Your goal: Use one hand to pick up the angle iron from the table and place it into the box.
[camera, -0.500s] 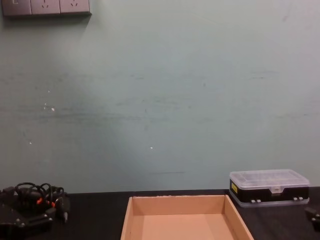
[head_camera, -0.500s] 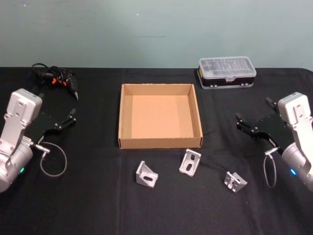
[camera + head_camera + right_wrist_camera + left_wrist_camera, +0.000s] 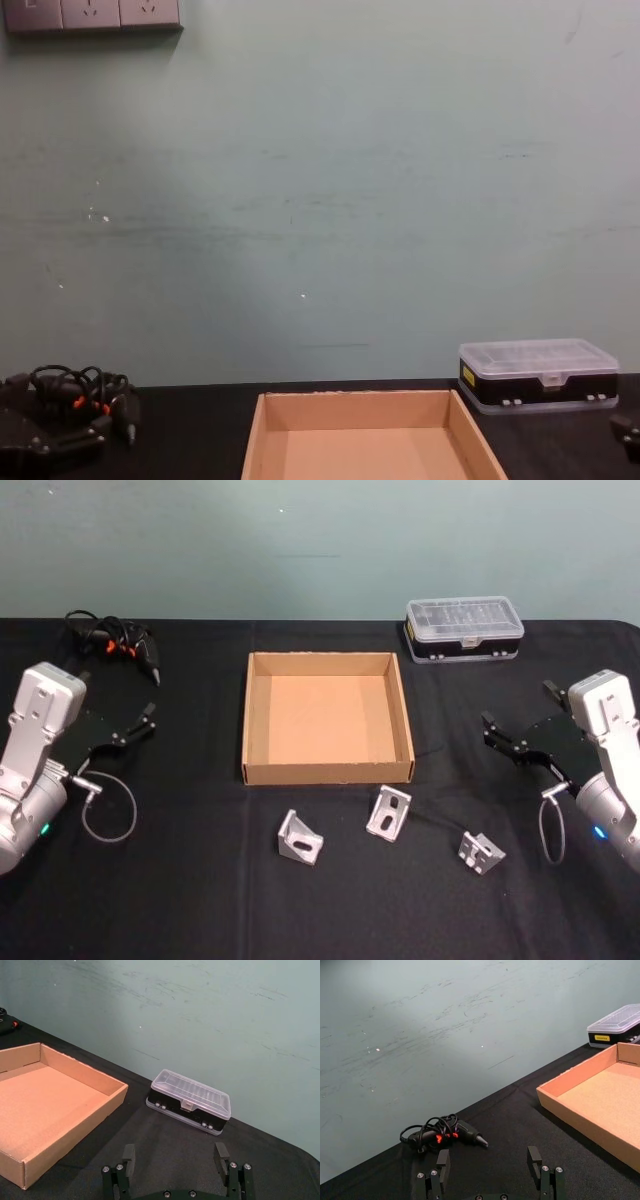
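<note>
Three silver angle irons lie on the black table (image 3: pixel 200 900) in front of the box: one on the left (image 3: pixel 299 837), one in the middle (image 3: pixel 388 812) and one on the right (image 3: pixel 481 851). The tan cardboard box (image 3: pixel 327 772) sits at the table's centre with nothing inside it. My left gripper (image 3: pixel 120 698) hovers open well to the left of the box, seen closer in the left wrist view (image 3: pixel 489 1157). My right gripper (image 3: pixel 518 706) hovers open to the right of the box, above and behind the right angle iron, and its wrist view (image 3: pixel 175 1152) shows nothing between the fingers.
A black organiser case with a clear lid (image 3: pixel 464 627) stands at the back right. A black corded tool with orange marks (image 3: pixel 115 645) lies at the back left. A teal wall rises behind the table.
</note>
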Robot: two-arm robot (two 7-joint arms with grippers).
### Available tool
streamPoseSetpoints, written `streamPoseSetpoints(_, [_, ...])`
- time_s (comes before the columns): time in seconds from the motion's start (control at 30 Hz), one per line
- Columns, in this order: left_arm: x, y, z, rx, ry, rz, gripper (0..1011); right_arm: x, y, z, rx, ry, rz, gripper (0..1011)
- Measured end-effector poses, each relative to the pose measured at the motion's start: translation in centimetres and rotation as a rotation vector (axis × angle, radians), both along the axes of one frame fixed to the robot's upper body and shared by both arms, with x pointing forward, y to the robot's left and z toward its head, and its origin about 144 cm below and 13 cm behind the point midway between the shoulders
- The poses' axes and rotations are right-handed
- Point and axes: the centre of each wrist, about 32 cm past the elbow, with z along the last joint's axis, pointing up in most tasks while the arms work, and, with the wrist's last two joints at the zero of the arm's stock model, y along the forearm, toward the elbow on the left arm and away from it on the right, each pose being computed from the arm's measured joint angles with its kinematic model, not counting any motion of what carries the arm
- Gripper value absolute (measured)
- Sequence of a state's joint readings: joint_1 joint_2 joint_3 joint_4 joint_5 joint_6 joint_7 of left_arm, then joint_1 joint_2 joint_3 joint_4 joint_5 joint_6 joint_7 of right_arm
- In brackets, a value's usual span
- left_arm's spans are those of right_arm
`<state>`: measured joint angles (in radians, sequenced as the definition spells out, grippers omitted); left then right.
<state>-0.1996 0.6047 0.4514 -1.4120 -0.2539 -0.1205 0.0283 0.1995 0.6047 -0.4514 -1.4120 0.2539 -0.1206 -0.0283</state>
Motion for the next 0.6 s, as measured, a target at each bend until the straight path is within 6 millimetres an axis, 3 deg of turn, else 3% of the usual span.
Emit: streamPoseSetpoints(0.6, [0.00,0.00,0.00,0.000,0.000,0.000,1011,0.00,0.00,0.00,0.000,0.000,0.000,1000])
